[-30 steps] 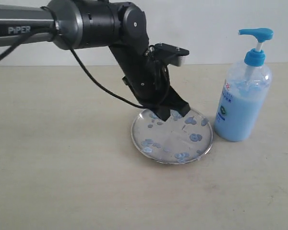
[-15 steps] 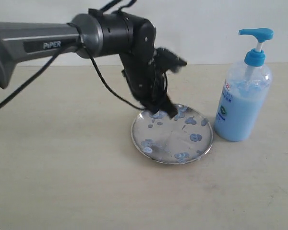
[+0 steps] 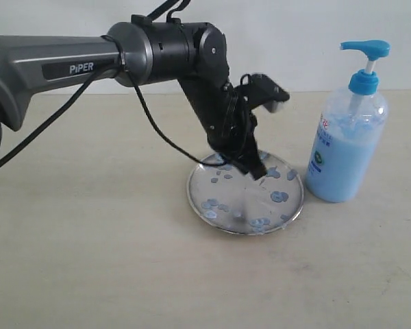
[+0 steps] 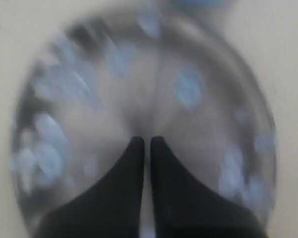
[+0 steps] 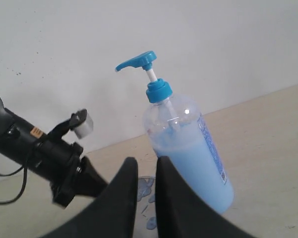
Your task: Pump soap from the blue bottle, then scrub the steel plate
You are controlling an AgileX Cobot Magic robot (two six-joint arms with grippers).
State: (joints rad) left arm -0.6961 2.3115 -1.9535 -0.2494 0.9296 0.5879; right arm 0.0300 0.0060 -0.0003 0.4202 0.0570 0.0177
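left gripper: tapered black jaws closed to a slit, empty | over round shiny steel plate (blue-blobbed)

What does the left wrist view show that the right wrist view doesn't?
Only the left wrist view: nearly the whole plate, blurred, with soap blobs scattered across it. Only the right wrist view: most of the bottle, standing upright with its pump, the right gripper and the wall behind. Both: the left gripper and at least a bit of the bottle and the plate with blobs.
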